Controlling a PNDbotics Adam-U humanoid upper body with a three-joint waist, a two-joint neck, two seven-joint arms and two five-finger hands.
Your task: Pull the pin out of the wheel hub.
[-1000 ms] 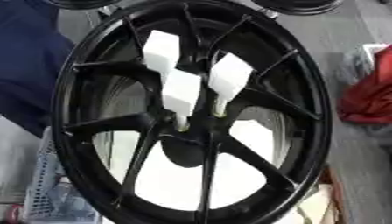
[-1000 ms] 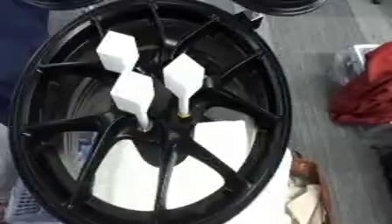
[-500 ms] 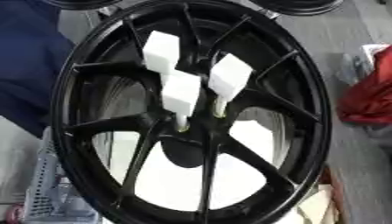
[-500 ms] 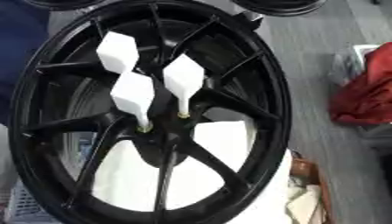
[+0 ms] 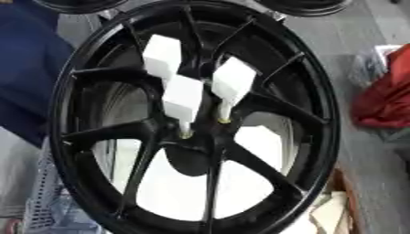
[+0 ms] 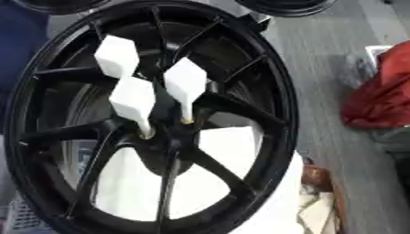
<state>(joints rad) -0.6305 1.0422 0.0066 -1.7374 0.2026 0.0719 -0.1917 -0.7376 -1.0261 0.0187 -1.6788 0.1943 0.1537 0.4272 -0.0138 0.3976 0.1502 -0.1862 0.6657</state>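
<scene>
A big black wheel (image 5: 320, 137) fills almost the whole view, its rim running from the top edge down past the bottom. Thick spokes spread out from the hub (image 5: 196, 141), which sits a little below the middle, and a white surface (image 5: 172, 192) shows through the lower gaps between them.

To the left of the wheel lies something dark blue (image 5: 28, 77), perhaps cloth, though the view is too blurred to be sure. To the right, on the grey floor (image 6: 320, 55), sits a red bundle (image 6: 380, 96), well apart from the rim. At the lower right, just beside the wheel, are some brown and pale scraps (image 6: 320, 205). Two more dark round shapes (image 5: 308, 5) peek in at the top edge.

Three white pins stand in the hub, each with a blocky head and a thin stem. The upper left pin (image 5: 163, 57) rises highest. The front pin (image 5: 183, 98) goes into a small yellowish hole at the hub's left side. The right pin (image 5: 233, 82) goes into a like hole just beside it. All three are seated in the wheel and lean up and away from the hub.

Neither of the robot's hands shows in either view, so nothing can be said of their fingers.
</scene>
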